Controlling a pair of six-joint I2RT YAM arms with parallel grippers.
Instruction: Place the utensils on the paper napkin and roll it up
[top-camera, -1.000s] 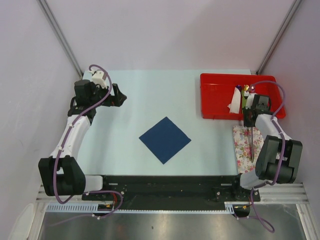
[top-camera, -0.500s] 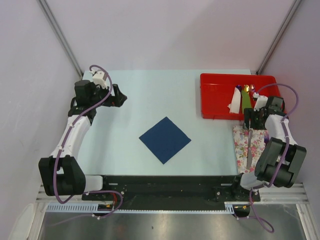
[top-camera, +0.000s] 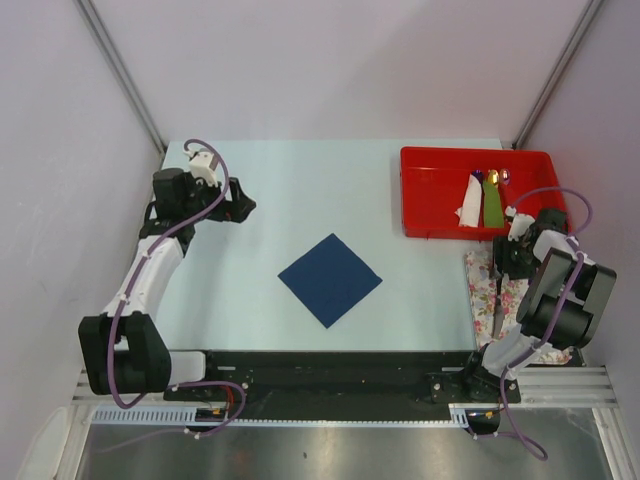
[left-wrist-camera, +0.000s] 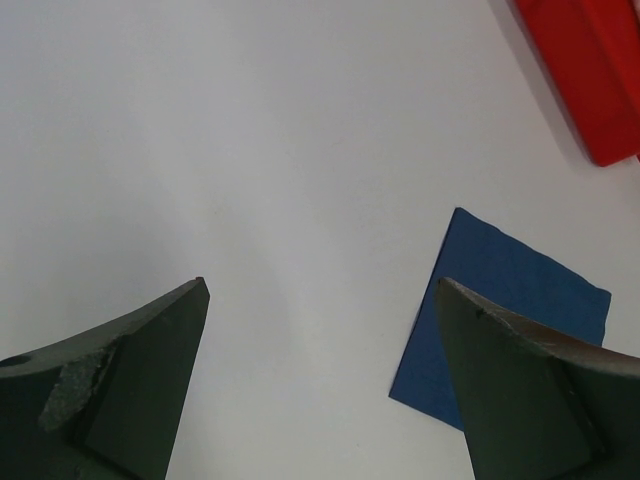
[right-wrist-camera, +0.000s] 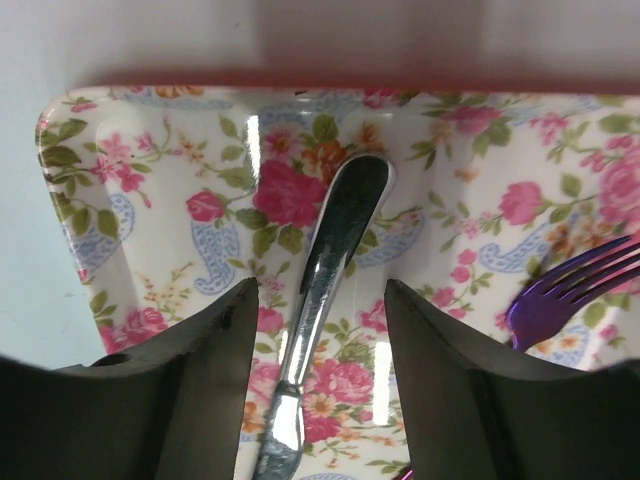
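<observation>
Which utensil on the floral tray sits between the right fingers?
The silver utensil, lying between the right fingers; the purple fork lies off to one side, outside them.

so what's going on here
The right claw, open, straddles a silver utensil lying on the flowered tray, beside a purple fork; nothing is gripped yet. The navy napkin lies flat and bare mid-table. The left claw hangs open over the table's far left, holding nothing.

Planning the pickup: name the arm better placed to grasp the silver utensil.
Right: the right hand, open, straddles the silver utensil on the floral tray; the left hand hovers far across the table.
</observation>
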